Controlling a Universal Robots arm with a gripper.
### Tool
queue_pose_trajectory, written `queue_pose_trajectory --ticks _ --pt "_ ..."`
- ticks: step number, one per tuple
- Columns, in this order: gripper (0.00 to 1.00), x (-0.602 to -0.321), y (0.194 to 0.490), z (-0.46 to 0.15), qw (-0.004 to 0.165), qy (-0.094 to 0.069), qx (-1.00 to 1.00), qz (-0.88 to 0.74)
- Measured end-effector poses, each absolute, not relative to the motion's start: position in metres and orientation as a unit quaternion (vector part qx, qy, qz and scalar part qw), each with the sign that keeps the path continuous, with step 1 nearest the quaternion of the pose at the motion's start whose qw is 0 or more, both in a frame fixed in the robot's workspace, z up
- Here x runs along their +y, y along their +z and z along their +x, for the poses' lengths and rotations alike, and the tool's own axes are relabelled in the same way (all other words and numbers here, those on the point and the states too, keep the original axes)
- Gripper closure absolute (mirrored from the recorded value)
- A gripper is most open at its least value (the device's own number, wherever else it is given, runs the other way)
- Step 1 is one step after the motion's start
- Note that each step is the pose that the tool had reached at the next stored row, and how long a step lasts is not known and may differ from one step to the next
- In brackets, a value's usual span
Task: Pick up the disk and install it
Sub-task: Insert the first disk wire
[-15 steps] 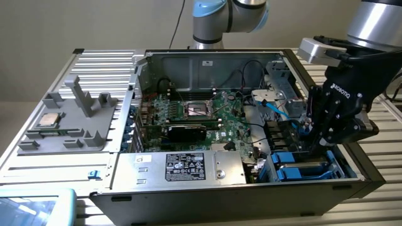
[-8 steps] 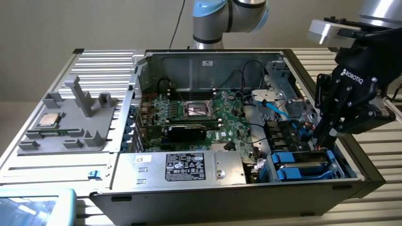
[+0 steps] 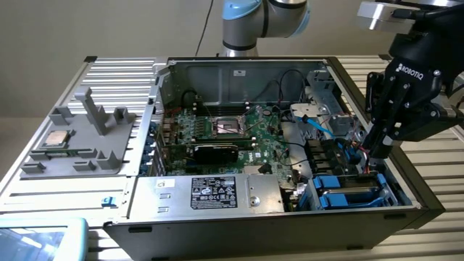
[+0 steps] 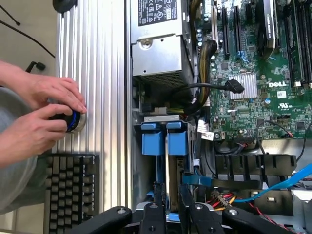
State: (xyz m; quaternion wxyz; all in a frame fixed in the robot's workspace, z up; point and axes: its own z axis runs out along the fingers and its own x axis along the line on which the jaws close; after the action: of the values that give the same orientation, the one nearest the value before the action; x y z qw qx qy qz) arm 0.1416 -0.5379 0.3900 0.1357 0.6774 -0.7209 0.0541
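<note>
The disk (image 4: 170, 161) in its blue carrier is seen standing on edge in the drive bay (image 3: 349, 191) at the case's front corner, long axis running straight away from the gripper (image 4: 168, 201), whose narrowly parted fingers are still above and short of its near edge.

The exterior view stands well back and high, facing down and slightly across the open computer case (image 3: 290, 163), whose power supply (image 3: 210, 193) lies nearest the lens at 6 o'clock and whose drive bay (image 3: 348, 190) sits at 4 o'clock. The wrist view hangs close above, facing straight down between the gripper (image 4: 168, 204). Both views share the blue drive bay (image 4: 165, 139), power supply (image 4: 158, 53) and motherboard (image 4: 258, 73).
</note>
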Motion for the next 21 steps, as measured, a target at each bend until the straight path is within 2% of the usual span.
queue_pose_trajectory --ticks 21 --pt "0.75 -0.537 0.392 0.128 0.134 0.056 -0.721 0.677"
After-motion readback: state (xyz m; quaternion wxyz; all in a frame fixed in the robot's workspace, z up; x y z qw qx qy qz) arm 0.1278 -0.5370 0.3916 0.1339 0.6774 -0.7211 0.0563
